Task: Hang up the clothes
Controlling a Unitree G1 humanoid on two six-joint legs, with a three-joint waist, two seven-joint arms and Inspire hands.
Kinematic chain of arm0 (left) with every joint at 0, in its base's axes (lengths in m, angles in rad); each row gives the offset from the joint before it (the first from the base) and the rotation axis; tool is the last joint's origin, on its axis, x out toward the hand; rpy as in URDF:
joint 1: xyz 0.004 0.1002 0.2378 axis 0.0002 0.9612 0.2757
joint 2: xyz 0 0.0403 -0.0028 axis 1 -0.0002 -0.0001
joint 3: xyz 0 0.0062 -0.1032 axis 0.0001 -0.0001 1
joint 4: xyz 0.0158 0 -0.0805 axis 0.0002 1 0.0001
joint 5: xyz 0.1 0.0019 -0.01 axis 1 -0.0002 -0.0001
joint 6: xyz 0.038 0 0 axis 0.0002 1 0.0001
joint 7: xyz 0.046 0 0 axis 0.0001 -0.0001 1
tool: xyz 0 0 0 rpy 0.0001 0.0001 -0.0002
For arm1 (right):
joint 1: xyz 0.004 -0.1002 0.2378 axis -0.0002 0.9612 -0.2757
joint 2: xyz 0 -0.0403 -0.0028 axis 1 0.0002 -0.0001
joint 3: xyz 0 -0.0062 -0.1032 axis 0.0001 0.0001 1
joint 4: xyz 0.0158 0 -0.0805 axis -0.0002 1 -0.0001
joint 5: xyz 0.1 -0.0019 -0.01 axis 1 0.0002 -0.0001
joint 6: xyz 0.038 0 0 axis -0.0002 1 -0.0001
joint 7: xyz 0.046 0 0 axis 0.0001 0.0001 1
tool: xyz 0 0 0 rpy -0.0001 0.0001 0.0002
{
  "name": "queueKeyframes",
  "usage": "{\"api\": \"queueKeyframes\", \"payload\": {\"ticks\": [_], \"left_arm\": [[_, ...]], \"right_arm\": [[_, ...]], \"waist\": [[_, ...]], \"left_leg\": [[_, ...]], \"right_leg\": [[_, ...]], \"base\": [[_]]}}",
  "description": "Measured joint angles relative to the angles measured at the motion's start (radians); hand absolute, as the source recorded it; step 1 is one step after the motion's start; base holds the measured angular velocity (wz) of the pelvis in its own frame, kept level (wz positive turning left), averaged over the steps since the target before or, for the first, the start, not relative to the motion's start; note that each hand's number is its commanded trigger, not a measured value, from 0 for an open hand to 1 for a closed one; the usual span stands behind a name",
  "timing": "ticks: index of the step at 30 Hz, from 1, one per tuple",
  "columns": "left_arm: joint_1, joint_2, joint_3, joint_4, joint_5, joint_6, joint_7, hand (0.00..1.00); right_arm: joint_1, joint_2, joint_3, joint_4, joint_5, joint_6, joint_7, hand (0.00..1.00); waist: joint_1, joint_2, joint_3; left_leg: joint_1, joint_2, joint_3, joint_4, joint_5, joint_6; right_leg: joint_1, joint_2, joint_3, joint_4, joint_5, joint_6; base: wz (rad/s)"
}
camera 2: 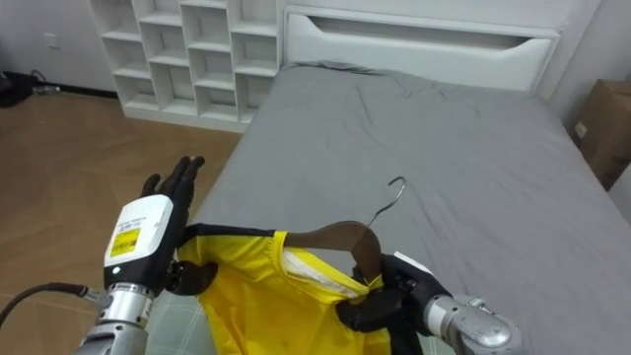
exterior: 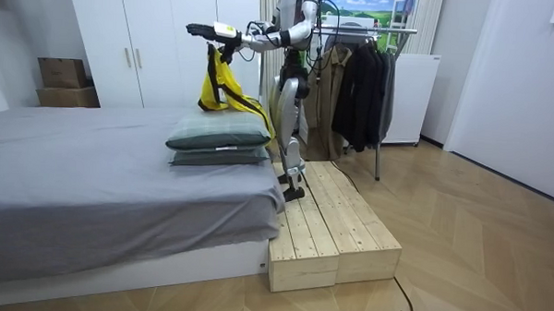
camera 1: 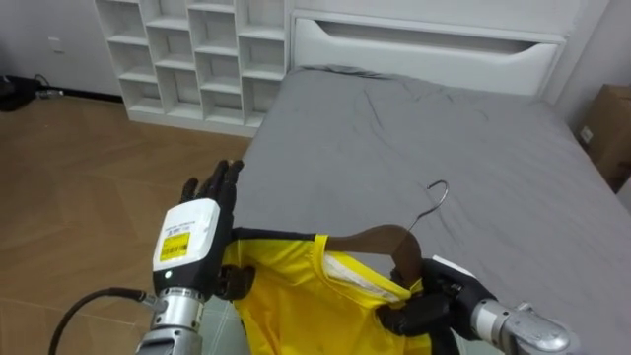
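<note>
one right robot hand (camera 1: 422,310) clenches the stiff brown wooden hanger (camera 1: 370,240) (best hold) in a limp yellow shirt (camera 1: 286,308); left robot hand (camera 1: 209,202) seemingly straight-fingered.

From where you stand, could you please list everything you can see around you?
garment: one, yellow, on the hanger, above the bed's near edge
hanger: one, brown wood with metal hook, in the right hand
bed: one, grey sheet, ahead
headboard: one, white, far end of the bed
shelf unit: one, white, left of the headboard
cardboard box: one, brown, right of the bed
pillows: two, grey-green, stacked on the bed
wooden platform: one, pale, under the robot
clothes rack: one, holding dark clothes, behind the robot
left hand: open, at the garment's left shoulder
right hand: shut on the hanger
</note>
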Motion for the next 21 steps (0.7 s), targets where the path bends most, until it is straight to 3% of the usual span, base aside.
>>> {"api": "queueKeyframes", "payload": {"ticks": [9, 16, 21], "left_arm": [[-0.003, 0.002, 0.000, 0.000, -0.074, -0.021, -0.020, 0.00], [0.004, 0.018, 0.000, 0.001, -0.095, -0.021, -0.110, 0.00], [0.049, 0.019, 0.000, 0.001, -0.115, -0.020, -0.172, 0.00]], "right_arm": [[0.000, -0.021, -0.001, 0.001, -0.002, 0.000, -0.017, 1.00], [0.000, -0.021, -0.032, 0.011, -0.092, 0.002, -0.044, 1.00], [0.007, -0.021, -0.050, 0.020, -0.123, 0.003, -0.082, 1.00]], "waist": [[-0.007, 0.003, -0.0003], [-0.005, 0.004, 0.0002], [-0.004, 0.005, 0.0005]], "left_leg": [[-0.002, 0.000, 0.001, -0.001, 0.000, 0.000], [0.000, -0.001, 0.004, -0.004, 0.000, 0.000], [0.005, -0.001, 0.006, -0.010, 0.000, 0.000]], "right_leg": [[-0.002, 0.000, 0.001, 0.000, 0.000, 0.000], [-0.003, 0.000, 0.002, 0.000, 0.000, 0.001], [-0.001, -0.001, 0.000, -0.001, 0.000, 0.001]], "base": [[0.00], [0.00], [0.00]]}}
